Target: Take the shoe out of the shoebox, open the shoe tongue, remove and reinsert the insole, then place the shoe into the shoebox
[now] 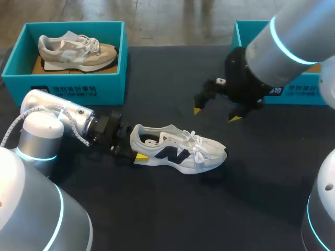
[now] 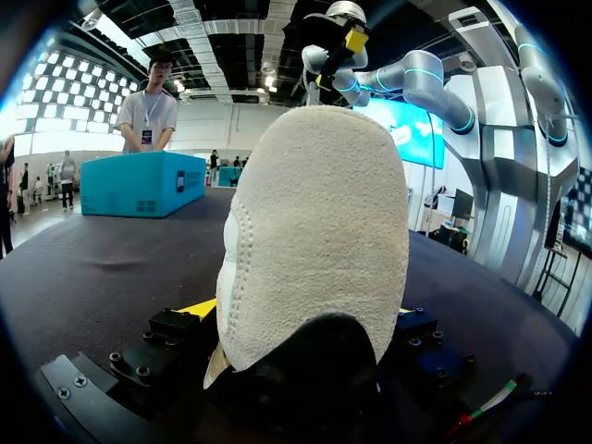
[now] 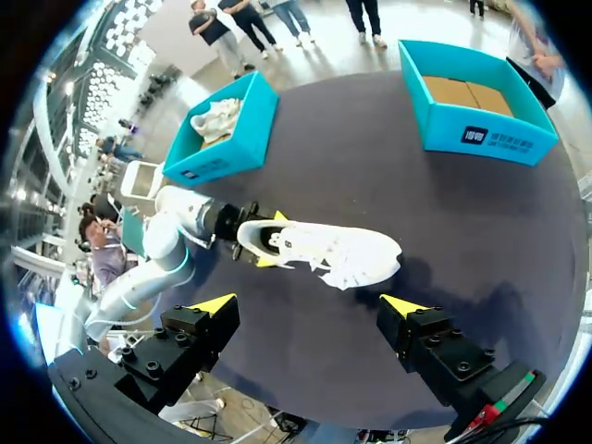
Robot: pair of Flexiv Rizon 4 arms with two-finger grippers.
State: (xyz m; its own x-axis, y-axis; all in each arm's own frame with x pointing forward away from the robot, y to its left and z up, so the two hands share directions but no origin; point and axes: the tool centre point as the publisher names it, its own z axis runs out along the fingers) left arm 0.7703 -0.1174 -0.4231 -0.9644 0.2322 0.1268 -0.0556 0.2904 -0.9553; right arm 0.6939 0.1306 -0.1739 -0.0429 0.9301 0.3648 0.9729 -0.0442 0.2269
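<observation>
White shoe (image 1: pixel 178 149) stands upright mid-tabletop (image 1: pixel 157 209), toe right, heel clamped in the left hand (image 1: pixel 135 147). Right hand (image 1: pixel 215 114) hovers beyond it, fingers apart. Far-left shoebox (image 1: pixel 68 89) holds a beige shoe (image 1: pixel 78 50); far-right shoebox (image 1: pixel 298 91) shows its cardboard floor.

gap between shoe (image 1: pixel 180 149) and right tool (image 1: pixel 215 114); left tool (image 1: pixel 135 148) at heel

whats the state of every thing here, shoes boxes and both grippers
white shoe: upright on the table, laced, heel in the left gripper
left gripper: shut on white shoe's heel
right gripper: open, above the table
left shoebox: open, beige shoe inside
right shoebox: open, no shoe inside
</observation>
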